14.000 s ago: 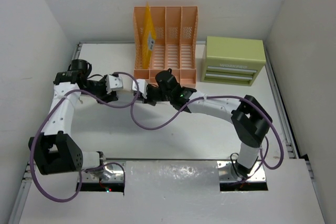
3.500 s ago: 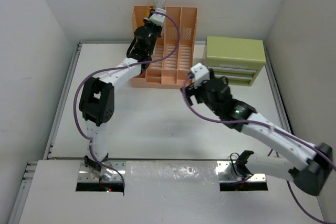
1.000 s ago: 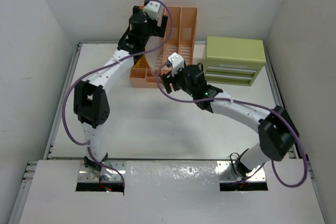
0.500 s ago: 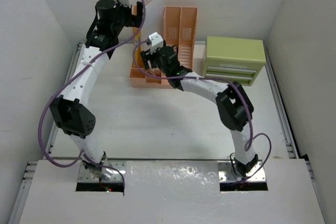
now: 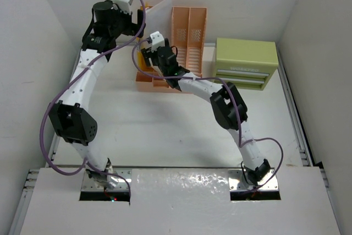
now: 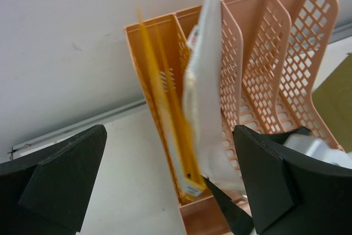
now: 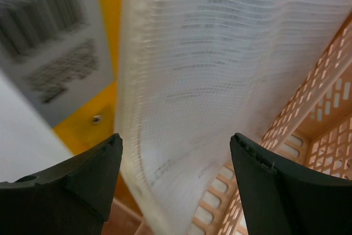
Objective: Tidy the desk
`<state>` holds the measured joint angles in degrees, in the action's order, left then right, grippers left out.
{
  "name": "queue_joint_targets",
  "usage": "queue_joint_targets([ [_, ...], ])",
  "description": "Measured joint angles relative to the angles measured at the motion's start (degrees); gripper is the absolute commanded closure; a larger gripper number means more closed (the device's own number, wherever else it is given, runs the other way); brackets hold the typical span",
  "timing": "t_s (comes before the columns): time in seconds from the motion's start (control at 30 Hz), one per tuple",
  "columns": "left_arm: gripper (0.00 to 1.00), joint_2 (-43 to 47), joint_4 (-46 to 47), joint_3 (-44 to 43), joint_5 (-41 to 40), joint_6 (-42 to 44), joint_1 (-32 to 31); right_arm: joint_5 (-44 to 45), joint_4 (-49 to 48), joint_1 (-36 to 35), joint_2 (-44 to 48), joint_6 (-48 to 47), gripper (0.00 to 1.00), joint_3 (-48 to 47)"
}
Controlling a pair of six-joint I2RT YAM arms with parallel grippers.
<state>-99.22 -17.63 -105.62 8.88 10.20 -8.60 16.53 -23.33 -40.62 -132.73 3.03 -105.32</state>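
Two grippers, both spread wide. Left gripper (image 6: 169, 136) empty, facing the peach rack (image 6: 264, 70). Right gripper (image 7: 175, 141) straddles a white mesh pouch (image 7: 181, 70) beside a yellow folder (image 6: 171, 119), contact unclear. Rack stands at the far edge of the desk (image 5: 165, 130).

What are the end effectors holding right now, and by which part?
The left end effector is open, holding nothing. The right end effector is open around the white mesh pouch; whether it actually grips it cannot be told.
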Motion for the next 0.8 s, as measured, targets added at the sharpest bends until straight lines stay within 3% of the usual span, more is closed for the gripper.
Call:
queue_joint_targets([
  [0.27, 0.01, 0.00, -2.54, -0.13, 1.62, 0.52, 0.81, 3.19, -0.37, -0.07, -4.00, -0.63, 0.20, -3.74],
  [0.53, 0.01, 0.00, -3.58, -0.13, 5.40, 0.02, 6.93, 1.77, -2.84, -0.79, -2.99, -1.86, 0.16, -0.20],
  [0.8, 0.07, 0.00, -3.19, 2.03, 9.01, -0.24, 8.55, 1.03, -1.49, -3.43, -3.69, -4.68, 0.16, -1.79],
])
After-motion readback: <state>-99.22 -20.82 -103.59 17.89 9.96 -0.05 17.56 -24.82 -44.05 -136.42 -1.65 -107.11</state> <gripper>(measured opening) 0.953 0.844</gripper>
